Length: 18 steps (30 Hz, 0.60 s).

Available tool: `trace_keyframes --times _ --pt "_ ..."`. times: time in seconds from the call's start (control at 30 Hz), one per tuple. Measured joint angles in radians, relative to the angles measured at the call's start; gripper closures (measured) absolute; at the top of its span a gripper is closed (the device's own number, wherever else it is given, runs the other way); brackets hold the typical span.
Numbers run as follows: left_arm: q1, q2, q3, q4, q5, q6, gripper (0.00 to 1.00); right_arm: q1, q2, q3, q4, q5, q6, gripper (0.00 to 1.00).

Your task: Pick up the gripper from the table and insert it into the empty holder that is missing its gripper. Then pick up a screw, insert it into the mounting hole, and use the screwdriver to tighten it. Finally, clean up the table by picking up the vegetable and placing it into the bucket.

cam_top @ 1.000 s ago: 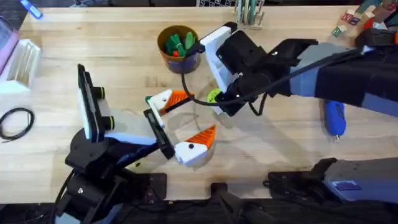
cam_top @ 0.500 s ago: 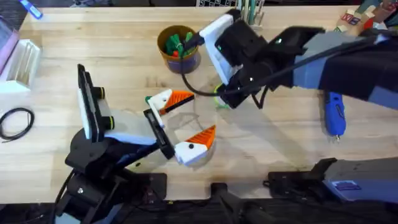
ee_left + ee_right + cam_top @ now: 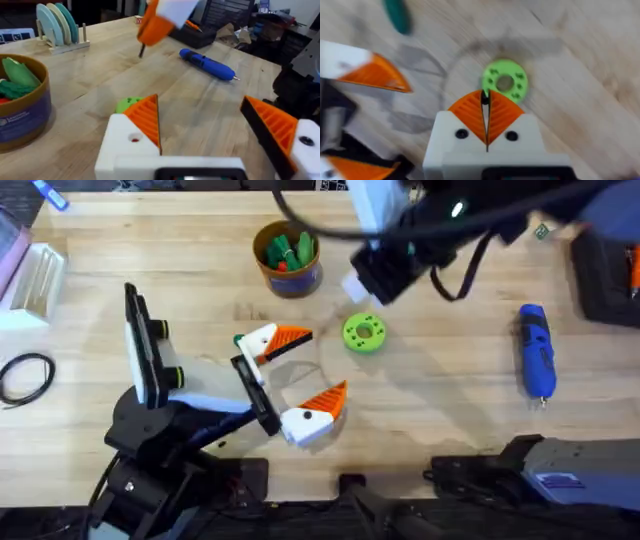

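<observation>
On the far side of the wooden table (image 3: 470,395), the short round mustard-tan bucket with a blue band (image 3: 287,260) holds the dark green toy vegetable (image 3: 283,251) (red shows among the green pieces). Right of it, the right gripper (image 3: 485,116) hangs raised over the bright green holed disc (image 3: 364,333), its orange ribbed pads pressed together on a small black screw at their tips. Near the middle, the left gripper (image 3: 300,375) sits low with its white-and-orange fingers spread wide, empty. Far to the right lies the blue pen-shaped screwdriver (image 3: 536,364), flat, untouched.
</observation>
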Motion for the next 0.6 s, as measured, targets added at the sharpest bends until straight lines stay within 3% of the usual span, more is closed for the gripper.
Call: trace_keyframes --times 0.23,0.4,0.6 --pt "0.000 0.000 0.000 0.000 0.000 0.000 0.013 0.109 -0.009 0.088 0.034 -0.157 0.003 0.994" --pt "0.000 0.000 0.000 -0.001 0.000 0.005 0.015 0.198 -0.007 0.088 0.058 -0.192 0.006 0.994" --pt "0.000 0.000 0.000 -0.001 0.000 0.038 0.014 0.244 0.026 0.088 0.094 -0.198 0.007 0.994"
